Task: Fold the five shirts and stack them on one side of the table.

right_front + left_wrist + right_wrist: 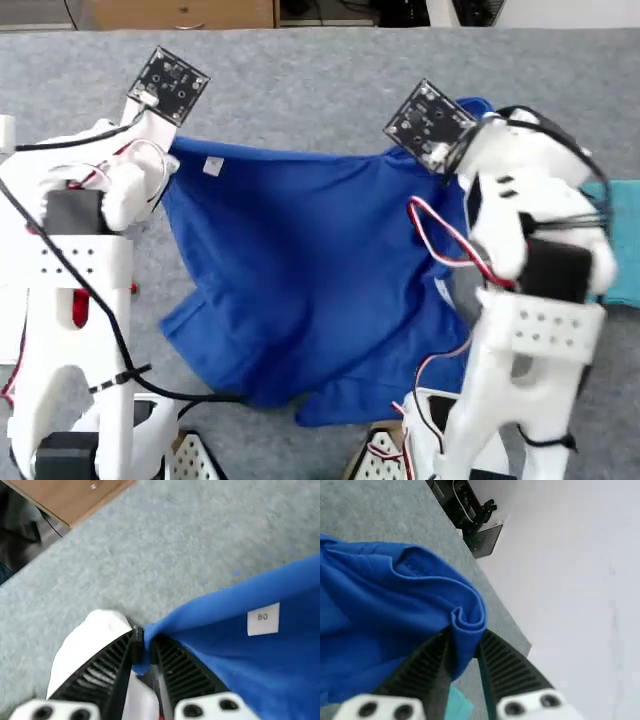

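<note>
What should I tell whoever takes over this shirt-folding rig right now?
Left tool: shut on the far edge of the blue shirt, near its white tag.
Right tool: shut on the same edge's other end.
Shirt hangs from both tools over the grey table, unfolded.
A teal cloth sits beside the right arm.
To do: fold this shirt, stack it.

Shirt (310,270): solid royal blue.
Tag (263,618): white, grey marking.
Table (300,80): mottled grey.
Cloth (622,250): plain teal.
Arms (75,270): white shells, black motors.
Left gripper (143,647), right gripper (465,642): black ribbed pads, white bodies.
Wires (432,240): red, white.
Boards (168,82): black, small silver dots.
Cabinet (180,12): tan wood.
Wall (580,580): plain white.
</note>
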Tool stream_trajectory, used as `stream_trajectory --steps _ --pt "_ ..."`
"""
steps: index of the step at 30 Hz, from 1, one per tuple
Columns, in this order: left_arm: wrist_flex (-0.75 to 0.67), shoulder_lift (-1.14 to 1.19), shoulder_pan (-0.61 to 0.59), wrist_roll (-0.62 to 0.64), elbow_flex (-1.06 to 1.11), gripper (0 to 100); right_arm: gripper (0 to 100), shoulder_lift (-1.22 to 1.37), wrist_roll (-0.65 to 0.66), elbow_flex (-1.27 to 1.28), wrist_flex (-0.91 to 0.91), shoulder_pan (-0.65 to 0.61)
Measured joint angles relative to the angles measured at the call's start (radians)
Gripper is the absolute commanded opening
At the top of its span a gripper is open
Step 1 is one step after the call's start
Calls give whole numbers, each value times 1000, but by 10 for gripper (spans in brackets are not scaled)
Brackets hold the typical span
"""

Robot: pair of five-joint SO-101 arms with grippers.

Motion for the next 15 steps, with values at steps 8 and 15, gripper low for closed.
stream_trajectory --steps 8,15 --pt "-489 98 -6 -6 149 18 2 46 0 242 -560 -41" --pt "-669 288 -29 -8 37 18 2 250 0 152 -793 -43"
